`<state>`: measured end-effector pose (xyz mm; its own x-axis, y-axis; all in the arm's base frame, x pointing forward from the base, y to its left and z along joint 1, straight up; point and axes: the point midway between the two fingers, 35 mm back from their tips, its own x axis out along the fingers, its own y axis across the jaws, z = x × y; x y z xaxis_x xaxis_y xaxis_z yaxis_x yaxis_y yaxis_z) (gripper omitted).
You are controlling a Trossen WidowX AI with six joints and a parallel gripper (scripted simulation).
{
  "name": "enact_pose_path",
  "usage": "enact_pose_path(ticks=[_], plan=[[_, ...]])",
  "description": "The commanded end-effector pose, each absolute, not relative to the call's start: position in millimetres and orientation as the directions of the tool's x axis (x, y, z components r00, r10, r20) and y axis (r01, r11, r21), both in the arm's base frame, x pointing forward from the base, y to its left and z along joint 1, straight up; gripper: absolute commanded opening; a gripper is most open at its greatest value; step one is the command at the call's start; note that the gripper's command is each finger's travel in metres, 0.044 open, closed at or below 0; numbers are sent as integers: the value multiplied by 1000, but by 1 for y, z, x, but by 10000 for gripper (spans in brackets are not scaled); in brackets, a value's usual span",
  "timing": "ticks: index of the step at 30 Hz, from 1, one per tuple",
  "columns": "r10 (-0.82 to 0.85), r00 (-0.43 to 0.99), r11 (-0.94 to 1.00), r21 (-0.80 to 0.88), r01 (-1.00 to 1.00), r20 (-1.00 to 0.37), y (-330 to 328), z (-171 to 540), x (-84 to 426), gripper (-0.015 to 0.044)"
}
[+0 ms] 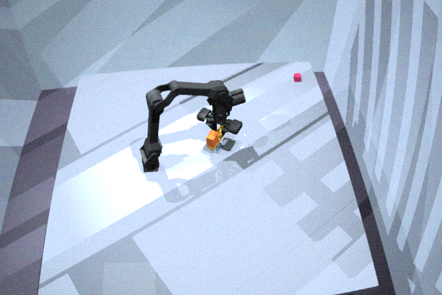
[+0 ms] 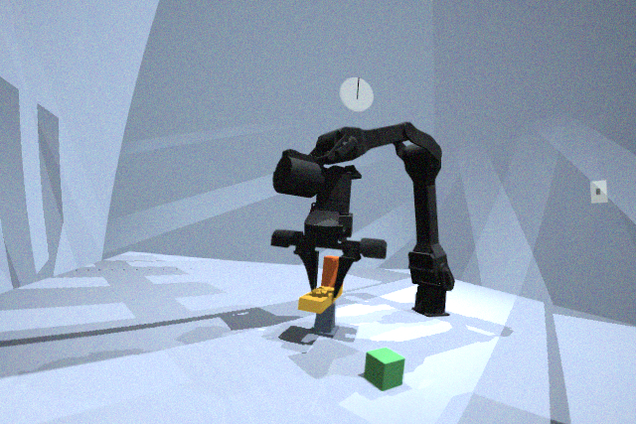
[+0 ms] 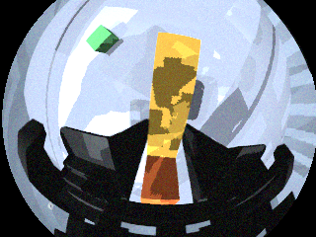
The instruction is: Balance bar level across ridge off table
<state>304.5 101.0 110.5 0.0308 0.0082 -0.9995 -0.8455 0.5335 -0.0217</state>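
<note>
Broadly, looks close to the finish, with the worktop (image 1: 232, 249) (image 2: 154, 383) (image 3: 123, 74) spread pale and streaked with shadow beneath the whole job. Then see the black arm (image 1: 193, 88) (image 2: 425, 213), arched over from its base and pointing down at the work. At the end of it, find the claw (image 1: 218, 128) (image 2: 325, 292) (image 3: 166, 125), clamped on the yellow bar (image 1: 219, 130) (image 2: 313, 302) (image 3: 175, 49) partway along its length. Held off the worktop, right over the blue-grey ridge (image 1: 217, 148) (image 2: 325, 319) (image 3: 138, 110); can't tell from here whether touching it or just above. Next, note the orange block (image 1: 213, 139) (image 2: 330, 271) (image 3: 160, 178), upright at one end of the bar and likely to pull the balance point that way. Judge the seat by weight, then, not by the bar's middle. With the ridge too far from the heavy end, would probably tip block-down on release; with too much plain bar left out, the opposite. Could also skid off the narrow top if let go while still high, or get dragged askew by uneven opening. Might shove the ridge itself over by pressing too hard. Best to settle gently, then open evenly and rise straight. Lastly, leave alone the green cube (image 2: 384, 368) (image 3: 102, 39) and the small red cube (image 1: 297, 77), both well apart.
</note>
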Motion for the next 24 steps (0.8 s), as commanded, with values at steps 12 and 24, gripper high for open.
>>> enact_pose_path(ticks=[12, 24], plan=[[10, 30, 534, -20, -845, -999, 101, 109, 305, 0], [10, 30, 534, -20, -845, -999, 101, 108, 305, 0]])
